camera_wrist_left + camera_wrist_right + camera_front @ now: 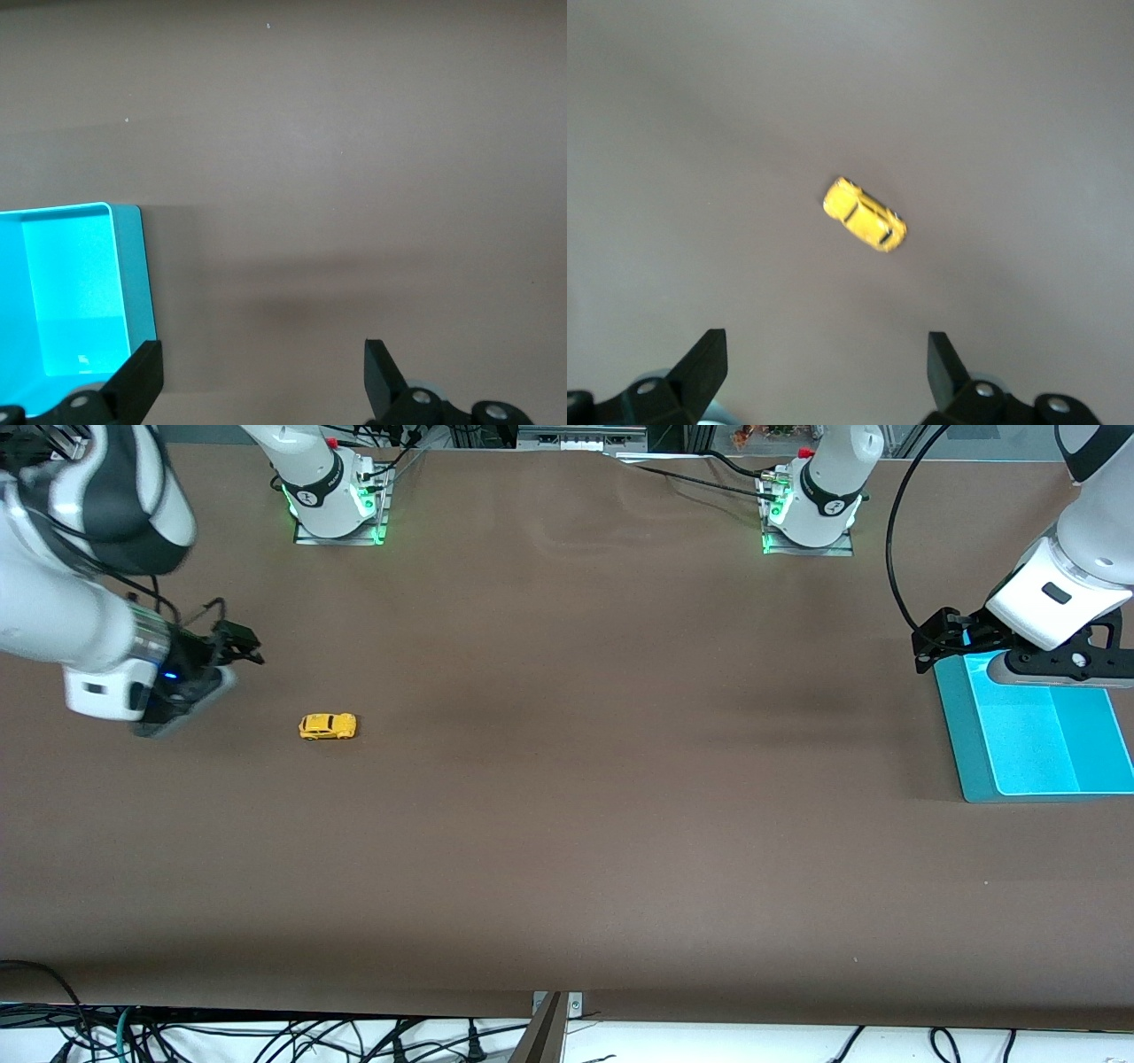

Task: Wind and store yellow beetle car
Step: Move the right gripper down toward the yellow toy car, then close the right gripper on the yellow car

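Observation:
The yellow beetle car [328, 726] stands on its wheels on the brown table, toward the right arm's end. It also shows in the right wrist view [865, 214], ahead of the open jaws and apart from them. My right gripper [237, 645] [824, 354] is open and empty, over bare table a short way from the car, toward the right arm's end. My left gripper [932, 646] [261, 363] is open and empty, over the table at the corner of the teal tray [952, 726].
The teal tray, a shallow open box with nothing in it, sits at the left arm's end of the table; its wall shows in the left wrist view [135, 266]. The two arm bases [335, 496] [811, 509] stand along the table's edge.

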Controlling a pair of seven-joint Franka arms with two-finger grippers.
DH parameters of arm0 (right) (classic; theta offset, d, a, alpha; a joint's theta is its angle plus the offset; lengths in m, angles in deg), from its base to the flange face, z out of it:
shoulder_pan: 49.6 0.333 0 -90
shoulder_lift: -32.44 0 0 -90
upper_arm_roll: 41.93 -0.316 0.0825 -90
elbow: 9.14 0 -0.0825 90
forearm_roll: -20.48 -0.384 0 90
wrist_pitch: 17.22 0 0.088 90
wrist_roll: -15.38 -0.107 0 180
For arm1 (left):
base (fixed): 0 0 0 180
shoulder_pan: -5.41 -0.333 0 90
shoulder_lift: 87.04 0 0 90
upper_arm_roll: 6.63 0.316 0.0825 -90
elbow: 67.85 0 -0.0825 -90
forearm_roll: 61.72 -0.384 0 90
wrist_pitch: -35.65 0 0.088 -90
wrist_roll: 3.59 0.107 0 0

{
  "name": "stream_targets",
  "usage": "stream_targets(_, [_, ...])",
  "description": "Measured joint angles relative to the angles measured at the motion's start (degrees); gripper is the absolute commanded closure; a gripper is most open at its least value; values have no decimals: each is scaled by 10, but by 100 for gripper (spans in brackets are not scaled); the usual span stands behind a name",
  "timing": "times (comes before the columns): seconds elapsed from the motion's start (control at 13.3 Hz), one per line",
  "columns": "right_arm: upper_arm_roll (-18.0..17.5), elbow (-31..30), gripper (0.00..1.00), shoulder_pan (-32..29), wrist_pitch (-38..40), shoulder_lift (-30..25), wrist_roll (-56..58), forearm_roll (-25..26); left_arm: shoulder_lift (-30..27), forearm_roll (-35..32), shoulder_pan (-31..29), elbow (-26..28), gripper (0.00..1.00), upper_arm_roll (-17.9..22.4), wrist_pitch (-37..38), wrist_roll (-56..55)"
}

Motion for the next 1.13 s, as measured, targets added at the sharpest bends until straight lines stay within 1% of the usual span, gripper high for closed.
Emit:
stream_targets(0.15, [-6,-42,0,4,-61,9,77,2,0,0,0,0,0,0,0,0])
stream_targets(0.3, [-4,-62,0,4,-110,34,164,4,0,0,0,0,0,0,0,0])
stream_targets(0.45, [-4,-80,0,3,-178,66,242,29,0,0,0,0,0,0,0,0])
stream_targets(0.53, [-3,-99,0,3,-221,78,270,45,0,0,0,0,0,1,0,0])
stream_targets(0.68, [-3,-154,0,3,-303,88,302,64,0,0,0,0,0,0,0,0])
stream_targets(0.98, [-3,-262,0,3,-450,88,358,66,0,0,0,0,0,0,4,0])
stream_targets(1.13, [-3,-293,0,3,-490,88,371,66,0,0,0,0,0,0,7,0])
